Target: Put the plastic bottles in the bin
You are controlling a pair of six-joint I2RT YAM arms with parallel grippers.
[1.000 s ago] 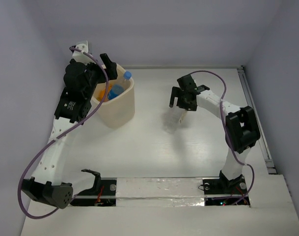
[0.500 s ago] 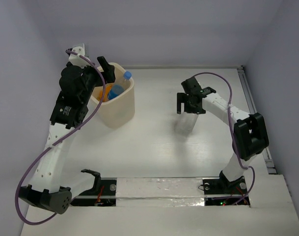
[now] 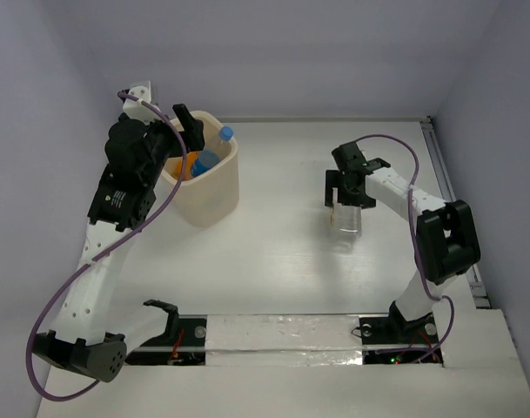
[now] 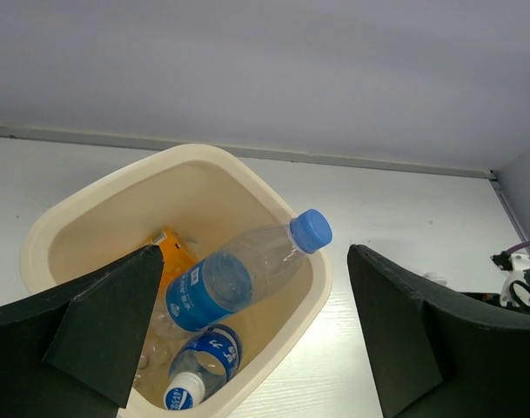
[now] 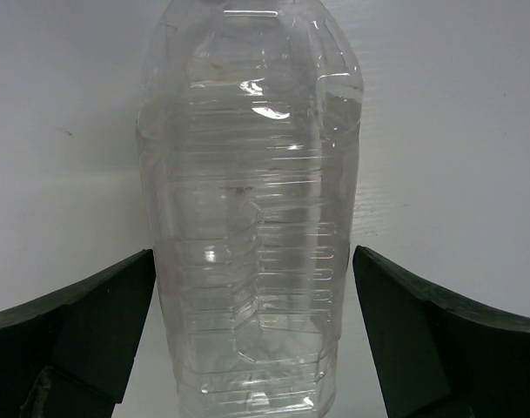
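The cream bin [image 3: 211, 193] stands at the far left and also shows in the left wrist view [image 4: 321, 287]. It holds a blue-capped, blue-labelled bottle [image 4: 247, 274], a second blue-labelled bottle with a white cap [image 4: 199, 370] and an orange bottle [image 4: 171, 251]. My left gripper [image 3: 184, 122] hangs open and empty above the bin's far left rim; in its own view [image 4: 251, 340] the bin sits between its fingers. A large clear bottle [image 3: 347, 222] lies on the table at the right. My right gripper [image 3: 345, 187] is open, its fingers either side of this bottle [image 5: 251, 218].
A metal rail [image 3: 452, 209] runs along the table's right edge. The back wall stands just behind the bin. White table surface separates the bin from the clear bottle.
My right gripper has moved right and nearer, and the clear bottle has shifted right with it. My left gripper has drawn back slightly above the bin.
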